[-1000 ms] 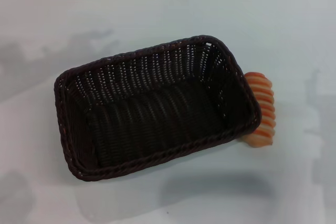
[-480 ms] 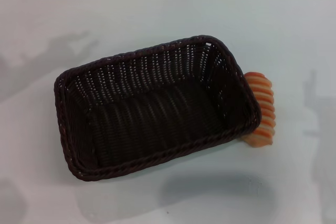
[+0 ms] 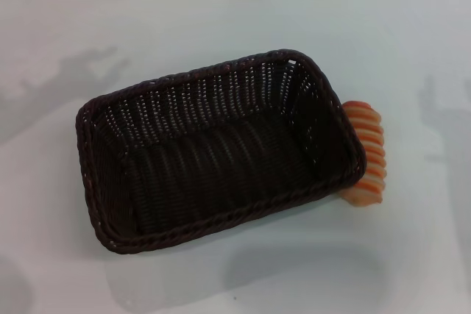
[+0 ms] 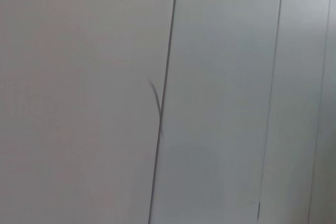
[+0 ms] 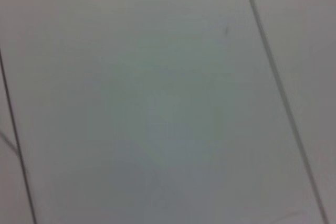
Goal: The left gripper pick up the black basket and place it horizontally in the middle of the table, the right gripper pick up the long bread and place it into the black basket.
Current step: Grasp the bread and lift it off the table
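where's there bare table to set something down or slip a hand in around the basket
The table is bare behind the black basket, along the front edge, and on the far left and far right. The basket itself is empty. The one crowded spot is its right end, where the long bread sits tucked against the wall, partly under the rim.

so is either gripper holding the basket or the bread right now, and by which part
Nothing is held. Neither gripper is in view. The black basket sits free on the table, and the long bread lies against its right end, outside it.
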Robot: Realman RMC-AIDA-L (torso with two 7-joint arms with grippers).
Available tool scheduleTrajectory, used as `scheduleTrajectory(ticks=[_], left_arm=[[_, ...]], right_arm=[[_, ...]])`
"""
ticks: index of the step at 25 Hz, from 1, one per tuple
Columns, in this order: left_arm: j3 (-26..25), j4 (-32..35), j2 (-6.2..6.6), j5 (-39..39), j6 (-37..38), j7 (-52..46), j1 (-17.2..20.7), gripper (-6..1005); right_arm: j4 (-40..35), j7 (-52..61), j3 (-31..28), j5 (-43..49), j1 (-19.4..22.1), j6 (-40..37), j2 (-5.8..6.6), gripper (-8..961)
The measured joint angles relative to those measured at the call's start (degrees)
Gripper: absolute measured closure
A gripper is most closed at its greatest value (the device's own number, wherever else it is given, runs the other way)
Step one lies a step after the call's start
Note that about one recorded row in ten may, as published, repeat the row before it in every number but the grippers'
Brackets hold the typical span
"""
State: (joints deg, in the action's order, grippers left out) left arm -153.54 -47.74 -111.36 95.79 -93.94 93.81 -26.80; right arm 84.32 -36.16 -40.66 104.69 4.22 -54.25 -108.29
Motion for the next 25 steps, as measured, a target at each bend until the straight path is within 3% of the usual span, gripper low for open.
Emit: scheduleTrajectory(ticks=[1, 5, 9, 10, 12, 14, 15, 16, 22, 25], left_arm=[[0.0, 0.0, -0.03, -0.1, 0.1, 0.0, 0.2, 640], [0.0, 0.0, -0.15, -0.6, 0.4, 0.0, 0.9, 640], [0.0, 0.0, -0.21, -1.0, 0.6, 0.0, 1.3, 640], [0.0, 0.0, -0.23, -1.1, 0.6, 0.0, 1.5, 640], [0.0, 0.0, -0.26, -1.2, 0.9, 0.0, 1.7, 640], [-0.1, 0.0, -0.28, -1.2, 1.0, 0.0, 1.7, 640], [-0.1, 0.0, -0.28, -1.2, 1.0, 0.0, 1.7, 640], [-0.3, 0.0, -0.37, -1.2, 1.1, 0.0, 1.8, 640], [-1.3, 0.8, -0.61, -1.3, 1.9, 0.4, 1.4, 639], [-1.3, 0.9, -0.62, -1.3, 2.3, 0.5, 1.2, 639]], right_arm=[[0.0, 0.0, 0.0, 0.0, 0.0, 0.0, 0.0, 279], [4.0, -0.3, -9.0, 1.1, 1.2, 15.8, -0.77, 279], [6.2, -0.5, -13.9, 1.7, 1.9, 24.9, -1.14, 280], [7.6, -0.5, -18.1, 1.8, 2.2, 32.2, -1.65, 280], [8.1, -0.6, -20.2, 1.8, 2.3, 35.5, -2.0, 280], [9.1, -0.8, -24.6, 1.8, 2.4, 42.5, -2.98, 280], [9.9, -1.1, -29.2, 2.0, 2.5, 49.5, -4.16, 280], [9.9, -1.1, -29.2, 2.0, 2.5, 49.5, -4.16, 280], [11.7, -1.2, -42.0, 5.9, 1.8, 69.3, -9.45, 280], [12.3, 0.0, -46.3, 6.4, 0.9, 76.5, -10.6, 280]])
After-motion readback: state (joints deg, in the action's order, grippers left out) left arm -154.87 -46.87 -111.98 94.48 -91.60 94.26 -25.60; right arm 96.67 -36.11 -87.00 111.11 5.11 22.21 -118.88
